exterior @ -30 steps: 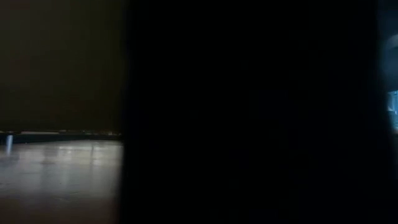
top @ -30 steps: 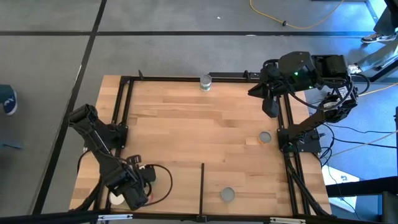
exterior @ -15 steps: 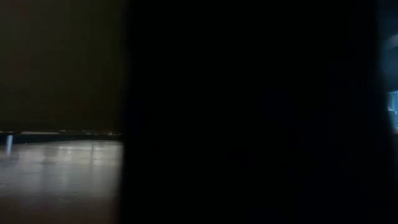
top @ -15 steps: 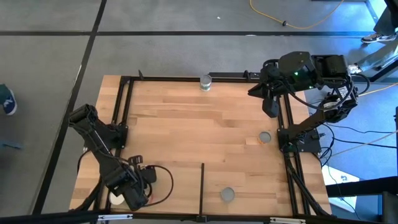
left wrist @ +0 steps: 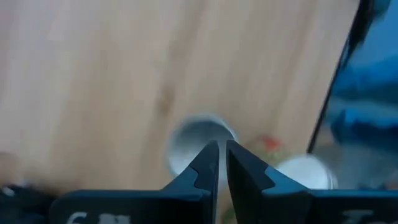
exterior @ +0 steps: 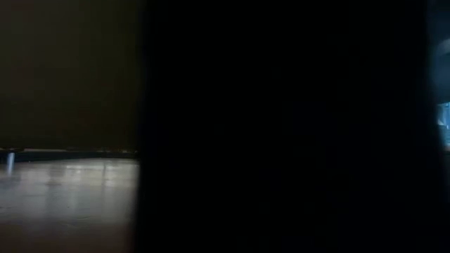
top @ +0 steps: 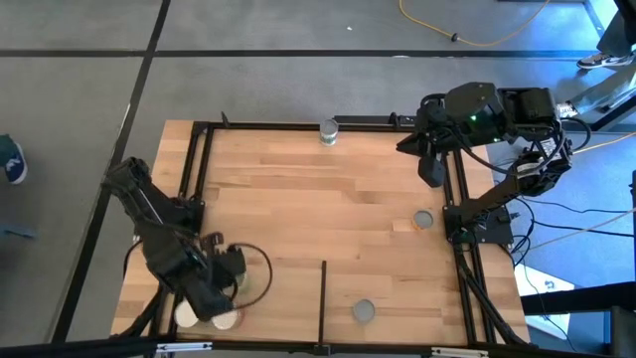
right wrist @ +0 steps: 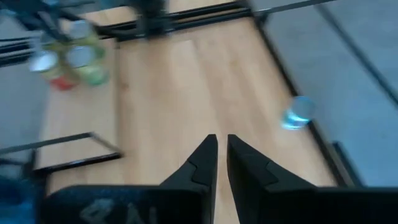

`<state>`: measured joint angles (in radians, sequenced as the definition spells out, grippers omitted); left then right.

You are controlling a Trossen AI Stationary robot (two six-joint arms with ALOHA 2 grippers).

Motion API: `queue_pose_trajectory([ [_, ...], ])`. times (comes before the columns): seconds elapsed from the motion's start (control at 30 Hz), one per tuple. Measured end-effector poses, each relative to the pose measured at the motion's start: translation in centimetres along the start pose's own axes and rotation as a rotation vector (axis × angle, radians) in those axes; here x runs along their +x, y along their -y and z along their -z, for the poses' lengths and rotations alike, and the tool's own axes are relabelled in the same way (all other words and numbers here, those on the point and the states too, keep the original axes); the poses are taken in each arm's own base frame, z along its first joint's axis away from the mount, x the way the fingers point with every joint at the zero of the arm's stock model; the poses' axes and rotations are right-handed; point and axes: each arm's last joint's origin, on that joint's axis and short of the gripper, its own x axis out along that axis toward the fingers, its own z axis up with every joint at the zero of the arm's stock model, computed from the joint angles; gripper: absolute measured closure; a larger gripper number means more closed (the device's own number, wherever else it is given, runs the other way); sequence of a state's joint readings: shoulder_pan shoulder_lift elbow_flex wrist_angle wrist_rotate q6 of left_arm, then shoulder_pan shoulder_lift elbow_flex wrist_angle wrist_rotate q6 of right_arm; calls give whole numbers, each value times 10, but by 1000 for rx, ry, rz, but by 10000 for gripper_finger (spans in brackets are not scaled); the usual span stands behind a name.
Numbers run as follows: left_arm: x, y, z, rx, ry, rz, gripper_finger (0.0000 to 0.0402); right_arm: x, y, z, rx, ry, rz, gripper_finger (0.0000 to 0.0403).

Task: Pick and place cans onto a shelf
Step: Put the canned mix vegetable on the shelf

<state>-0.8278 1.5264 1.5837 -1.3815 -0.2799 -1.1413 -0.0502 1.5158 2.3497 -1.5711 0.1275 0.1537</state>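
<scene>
We count three cans point(top: 424, 219) spread on the shelf point(top: 298, 199), more clustered at its near-left corner under our left gripper point(left wrist: 221, 163), both grippers point(right wrist: 222, 157) nearly shut and empty.

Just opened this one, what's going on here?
A two-armed robot is sorting cans on a wooden shelf with black rails. The left gripper is down at the near-left corner, fingers almost together and empty, over a cluster of cans. The right gripper, also nearly closed and empty, waits at the far-right corner. Three cans stand apart on the wood: far rail, right side, near edge.
</scene>
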Motion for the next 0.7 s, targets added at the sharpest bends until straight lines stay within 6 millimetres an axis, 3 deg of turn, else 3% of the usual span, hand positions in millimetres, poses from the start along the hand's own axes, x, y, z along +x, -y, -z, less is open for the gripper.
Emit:
queue_pose_trajectory([
  [0.13,-28,-24,-12,-41,147,-42,376,3,6,-2,10,11,135,363],
  [0.3,-47,-58,-26,-144,208,-69,376,20,18,-8,79,-27,154,363],
  [0.53,-61,-98,-45,-204,300,-120,376,73,56,-22,96,-154,272,363],
  [0.7,-61,-113,-56,-233,313,-168,376,117,91,-32,16,-209,323,363],
])
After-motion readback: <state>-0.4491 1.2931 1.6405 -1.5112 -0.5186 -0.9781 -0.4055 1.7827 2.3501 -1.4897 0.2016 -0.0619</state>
